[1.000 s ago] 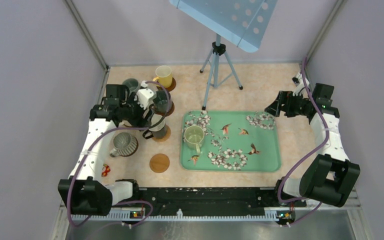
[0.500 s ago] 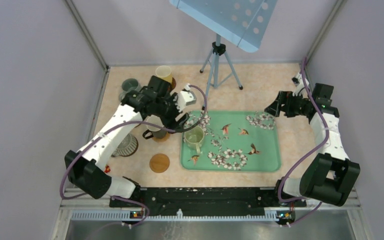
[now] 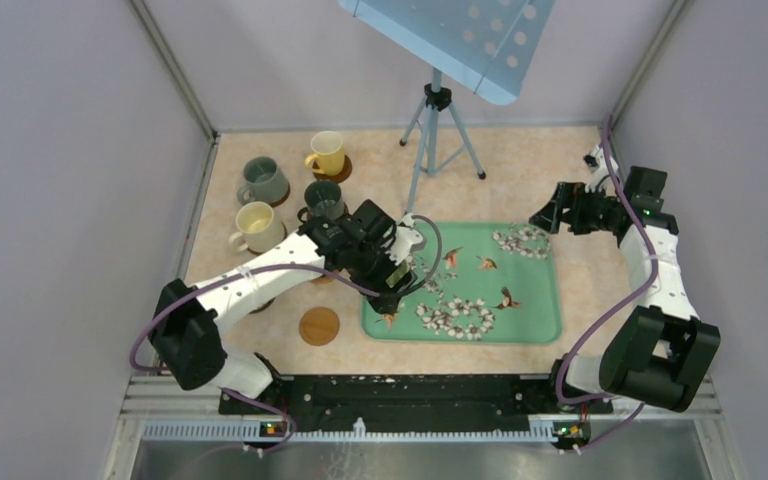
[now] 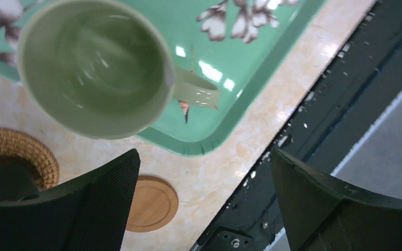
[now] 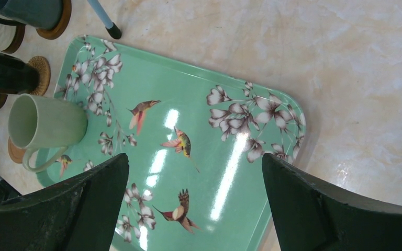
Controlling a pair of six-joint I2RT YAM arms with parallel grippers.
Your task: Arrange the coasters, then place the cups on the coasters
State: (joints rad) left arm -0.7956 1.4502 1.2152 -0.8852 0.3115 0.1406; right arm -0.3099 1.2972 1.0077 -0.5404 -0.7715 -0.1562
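A pale green cup (image 4: pixel 94 68) stands on the left part of the green floral tray (image 4: pixel 241 47), handle toward the near edge. My left gripper (image 4: pixel 204 172) hovers open above the tray's near-left corner with nothing between its fingers; in the top view the left gripper (image 3: pixel 390 292) covers that cup. A bare wooden coaster (image 3: pixel 319 326) lies on the table in front. The yellow cup (image 3: pixel 327 153) and grey cup (image 3: pixel 263 180) sit on coasters at the back left, beside the dark green cup (image 3: pixel 322 198) and cream cup (image 3: pixel 257 227). My right gripper (image 5: pixel 193 167) is open over the tray.
A tripod (image 3: pixel 438 130) with a blue panel stands behind the tray. A woven round mat (image 4: pixel 15 151) lies left of the tray. The black base rail (image 3: pixel 410 390) runs along the near edge. Enclosure walls close in on both sides.
The left arm has swung right, from the cups at the left to the tray's left side, and its jaws have opened wider. The cream and dark green cups are now uncovered. The right arm has not moved.
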